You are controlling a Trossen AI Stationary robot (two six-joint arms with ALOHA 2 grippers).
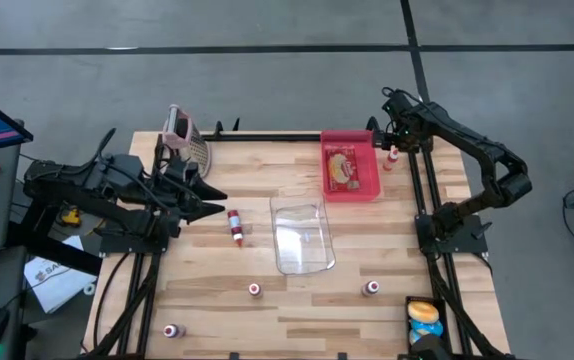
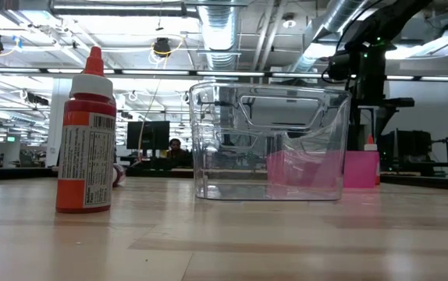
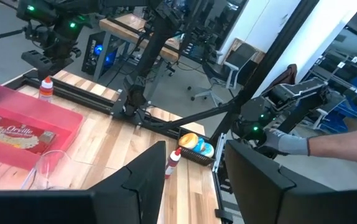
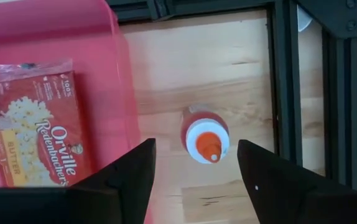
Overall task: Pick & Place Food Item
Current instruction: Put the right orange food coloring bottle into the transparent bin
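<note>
A butter popcorn packet (image 4: 38,127) lies flat in the pink tray (image 1: 367,185) at the table's far right. Just right of the tray a small red bottle with a white-and-orange cap (image 4: 204,137) stands upright on the wood. My right gripper (image 4: 194,180) hangs above that bottle, pointing steeply down and open; its fingers are clear of the bottle and the tray. In the high view the right gripper (image 1: 392,140) is over the bottle (image 1: 392,158). My left gripper (image 3: 194,180) waits open at the table's left (image 1: 212,200), pointing level across the table.
A clear plastic container (image 1: 302,235) stands mid-table, with a red bottle (image 1: 235,225) to its left. Small bottles (image 1: 254,289) (image 1: 371,288) (image 1: 174,330) stand toward the near edge. A basket (image 1: 424,315) sits at the near right, and a black frame rail (image 4: 285,81) runs beside the bottle.
</note>
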